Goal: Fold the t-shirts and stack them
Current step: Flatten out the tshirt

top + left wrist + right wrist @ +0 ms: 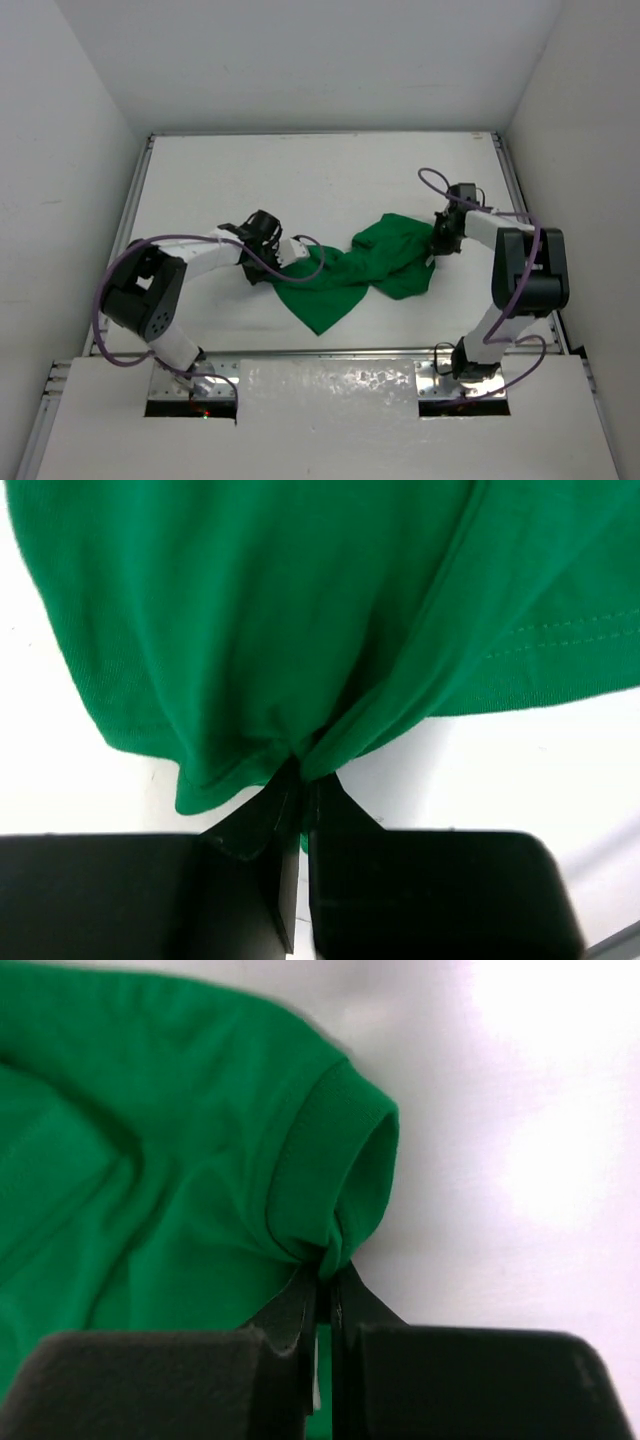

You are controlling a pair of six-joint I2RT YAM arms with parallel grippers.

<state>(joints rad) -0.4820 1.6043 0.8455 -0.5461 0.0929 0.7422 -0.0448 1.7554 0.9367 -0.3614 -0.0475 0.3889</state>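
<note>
While it lay crumpled on the white table [300, 170], the shirt [350, 275] was strung between the two grippers, and one pointed fold of it reached nearest the camera. At the shirt's left end, the left gripper [300, 780] was clenched on a bunched fold of green cloth that fanned out from its jaws. At the shirt's right end, the right gripper [325, 1275] was pinched tight on cloth just under a banded opening [352, 1150], which stood up in an open loop. Beyond the shirt, the table ran on to the far wall [320, 60].
</note>
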